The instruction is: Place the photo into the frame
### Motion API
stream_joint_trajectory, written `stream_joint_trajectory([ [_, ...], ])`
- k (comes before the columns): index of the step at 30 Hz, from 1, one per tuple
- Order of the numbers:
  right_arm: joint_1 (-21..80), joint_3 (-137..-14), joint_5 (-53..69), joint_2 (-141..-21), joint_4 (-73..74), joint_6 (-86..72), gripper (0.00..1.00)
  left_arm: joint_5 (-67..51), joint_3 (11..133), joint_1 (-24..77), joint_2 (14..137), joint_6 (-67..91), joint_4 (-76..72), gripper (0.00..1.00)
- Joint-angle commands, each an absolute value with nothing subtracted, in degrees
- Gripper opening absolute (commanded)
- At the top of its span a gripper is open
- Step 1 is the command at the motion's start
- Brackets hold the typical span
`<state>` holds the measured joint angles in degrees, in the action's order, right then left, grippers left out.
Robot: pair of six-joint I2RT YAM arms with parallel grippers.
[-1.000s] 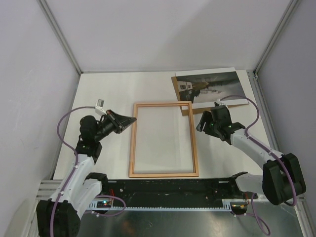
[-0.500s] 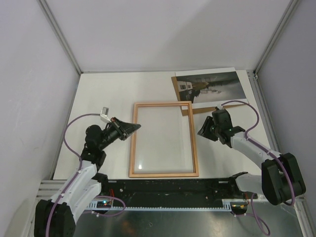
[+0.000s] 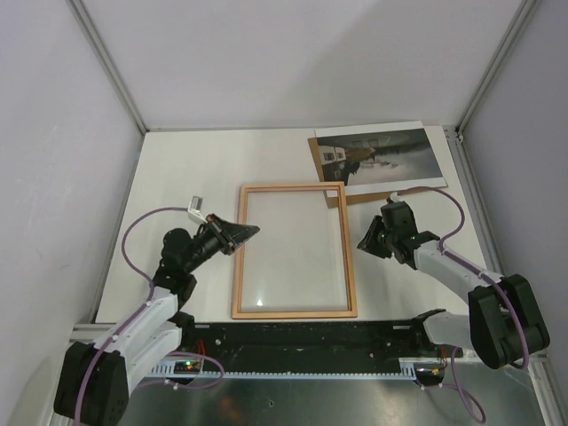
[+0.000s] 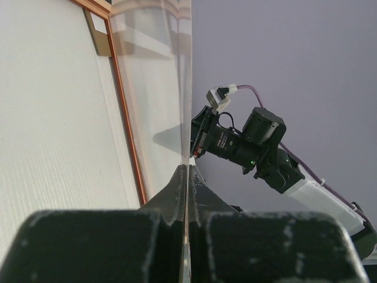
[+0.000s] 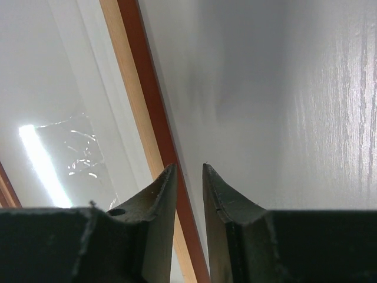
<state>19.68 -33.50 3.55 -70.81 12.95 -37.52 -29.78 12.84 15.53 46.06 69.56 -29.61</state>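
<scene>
White tabletop (image 3: 195, 164), grey walls (image 3: 293, 62) — frame (image 3: 293, 311) flat; left gripper (image 3: 254, 230) clenched, right gripper (image 3: 362, 241) narrowly parted.

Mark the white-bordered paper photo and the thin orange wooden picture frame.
white-bordered paper photo (image 3: 380, 153): top external view, centre of the print.
thin orange wooden picture frame (image 3: 293, 312): top external view, middle of its near rail.

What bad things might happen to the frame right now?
The right gripper, barely open, sits by the thin right rail of the frame; it might shove the frame sideways instead of grabbing it. The left gripper, shut to a point, holds the pane by its edge above the frame near the left rail; pressing down could scratch it.
</scene>
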Motion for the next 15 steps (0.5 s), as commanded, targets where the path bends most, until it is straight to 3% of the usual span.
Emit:
stream_joint_trajectory([
  [1,19.51,-32.47,3.97,-70.25,10.81,-37.79,0.28,-27.7,12.66,16.92,47.8,70.59,-37.13,0.0],
  [15,19.51,-30.29,5.02,-71.89,8.33,-37.78,0.24,-26.22,13.01,18.74,55.18,70.61,-43.61,0.0],
])
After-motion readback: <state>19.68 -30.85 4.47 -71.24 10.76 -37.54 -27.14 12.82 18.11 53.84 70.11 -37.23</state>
